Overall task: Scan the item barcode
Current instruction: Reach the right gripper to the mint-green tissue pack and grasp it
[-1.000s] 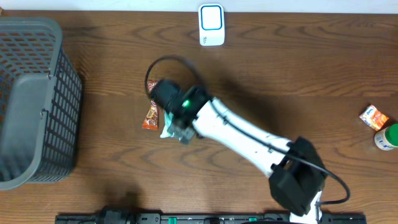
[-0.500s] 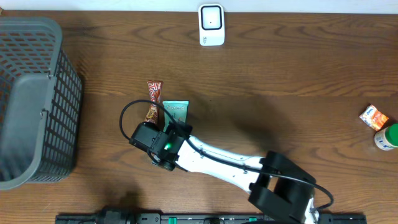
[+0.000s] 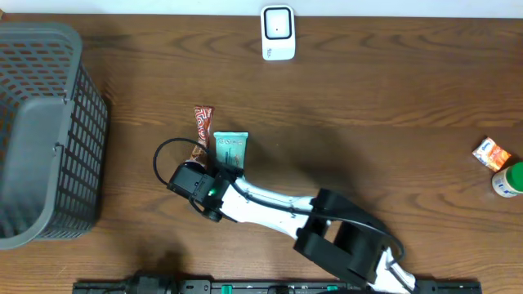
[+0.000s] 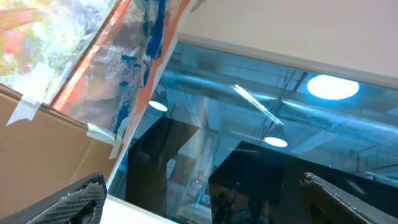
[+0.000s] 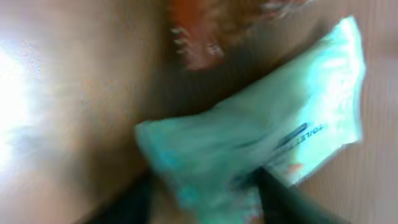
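Note:
A teal packet (image 3: 230, 147) lies flat on the brown table, with an orange snack bar (image 3: 201, 129) right beside it on the left. The white barcode scanner (image 3: 278, 33) stands at the table's far edge. My right gripper (image 3: 221, 169) is down at the packet's near end. The right wrist view is blurred: the teal packet (image 5: 267, 124) fills the space between my right gripper's (image 5: 208, 199) dark fingers, partly closed around its end, and the orange bar (image 5: 205, 37) lies beyond. Whether they pinch it does not show. My left gripper (image 4: 202, 199) points up at a window, open and empty.
A grey mesh basket (image 3: 49, 131) stands at the table's left end. At the far right lie a small orange-and-white packet (image 3: 491, 153) and a green-capped bottle (image 3: 508, 180). The right arm (image 3: 278, 208) stretches low across the table's front middle.
My right arm swung down and left, uncovering the teal packet and orange bar, and its wrist settled at the packet's near end. Its fingers have drawn closer together. The left gripper stayed open.

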Controlling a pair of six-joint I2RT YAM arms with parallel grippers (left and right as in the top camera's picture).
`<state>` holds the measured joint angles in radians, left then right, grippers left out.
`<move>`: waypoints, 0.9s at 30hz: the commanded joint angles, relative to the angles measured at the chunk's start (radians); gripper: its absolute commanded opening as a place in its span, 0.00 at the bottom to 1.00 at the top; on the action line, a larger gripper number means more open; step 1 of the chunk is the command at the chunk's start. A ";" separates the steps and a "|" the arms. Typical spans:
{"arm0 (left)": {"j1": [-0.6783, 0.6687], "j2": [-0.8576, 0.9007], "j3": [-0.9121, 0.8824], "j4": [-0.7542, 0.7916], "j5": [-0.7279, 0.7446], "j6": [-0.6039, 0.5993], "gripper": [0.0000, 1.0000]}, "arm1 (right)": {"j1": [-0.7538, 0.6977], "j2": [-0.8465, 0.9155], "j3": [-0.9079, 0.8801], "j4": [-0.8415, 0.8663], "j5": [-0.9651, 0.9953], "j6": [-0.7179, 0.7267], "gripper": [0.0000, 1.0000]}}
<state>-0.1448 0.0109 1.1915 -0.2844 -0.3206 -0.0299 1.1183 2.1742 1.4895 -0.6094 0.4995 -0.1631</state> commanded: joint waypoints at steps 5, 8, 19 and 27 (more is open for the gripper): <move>0.004 -0.008 0.003 0.006 -0.006 -0.009 0.98 | -0.097 0.134 -0.032 -0.033 -0.011 -0.006 0.01; 0.004 -0.008 0.003 0.006 -0.006 -0.009 0.98 | -0.105 0.098 -0.001 -0.084 -0.013 0.026 0.01; 0.004 -0.008 0.003 0.006 -0.006 -0.009 0.98 | -0.158 -0.266 0.219 -0.390 -0.722 0.058 0.01; 0.004 -0.008 0.003 0.006 -0.006 -0.009 0.98 | -0.329 -0.330 0.209 -0.487 -1.182 0.110 0.01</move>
<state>-0.1448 0.0109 1.1915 -0.2840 -0.3206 -0.0299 0.8486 1.8122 1.7092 -1.0828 -0.4255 -0.0883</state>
